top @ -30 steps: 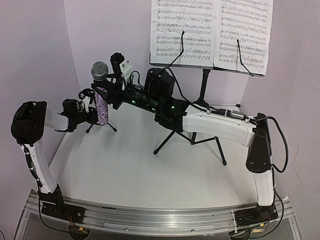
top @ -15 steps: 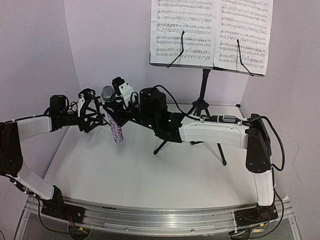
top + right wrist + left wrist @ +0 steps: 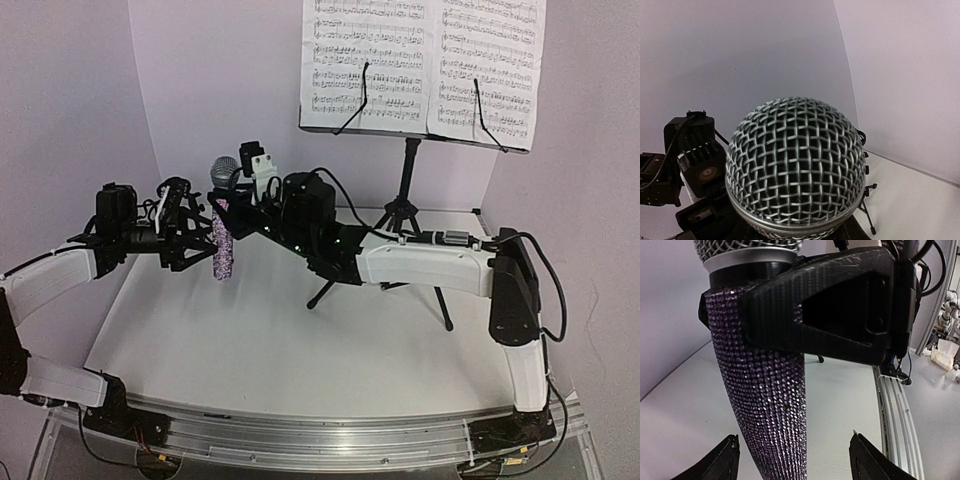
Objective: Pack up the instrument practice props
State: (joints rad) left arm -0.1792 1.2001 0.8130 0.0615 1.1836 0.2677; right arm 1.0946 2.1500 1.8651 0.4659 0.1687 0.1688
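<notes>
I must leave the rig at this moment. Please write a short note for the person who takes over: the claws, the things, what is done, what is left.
Left claw: open, fingers either side of the microphone's lower body, not gripping.
Right claw: shut on the microphone just below its mesh head, holding it upright above the table.
Sheet-music pages sit on the music stand, at the back right.
Small mic stand: I cannot place it.
Done: microphone is in the air.
Left: stow microphone, pages and both stands.
</notes>
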